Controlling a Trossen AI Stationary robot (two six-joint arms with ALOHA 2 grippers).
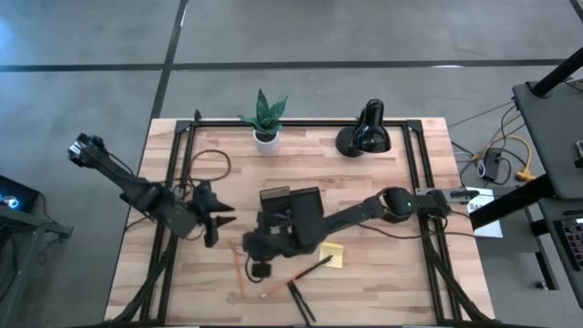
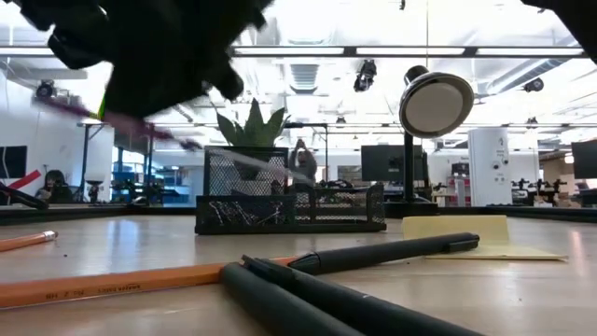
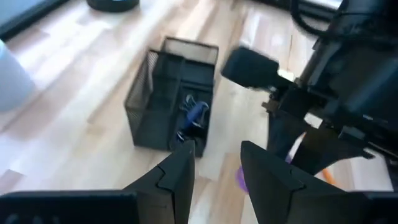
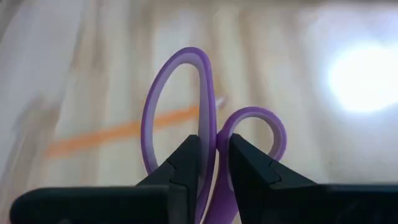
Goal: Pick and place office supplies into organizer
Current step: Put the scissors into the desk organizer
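Note:
My right gripper [image 4: 214, 165] is shut on the purple-handled scissors [image 4: 186, 55], just on the near side of the black mesh organizer [image 1: 301, 202], toward the table's left. In the low view the scissors [image 2: 177, 140] show as a blurred purple streak under the dark gripper, above the table. My left gripper [image 3: 217, 180] hangs open and empty left of the organizer [image 3: 155, 99], pointing at it. A bluish item [image 3: 196, 115] lies in one compartment of the organizer. My right gripper pinches the scissors between its two fingers at the place where the two handle loops meet [image 4: 214, 146]. Both loops stick out past the fingertips [image 4: 193, 155]; the blades are hidden behind the gripper. The scissors are lifted clear of the table and tilted.
On the near part of the table lie an orange pencil [image 2: 112, 285], black pens [image 2: 373, 252] and a yellow sticky-note pad [image 1: 332, 255]. A potted plant [image 1: 264, 118] and a black desk lamp [image 1: 364, 132] stand at the far edge. A cable loop [image 1: 209, 164] lies at the left.

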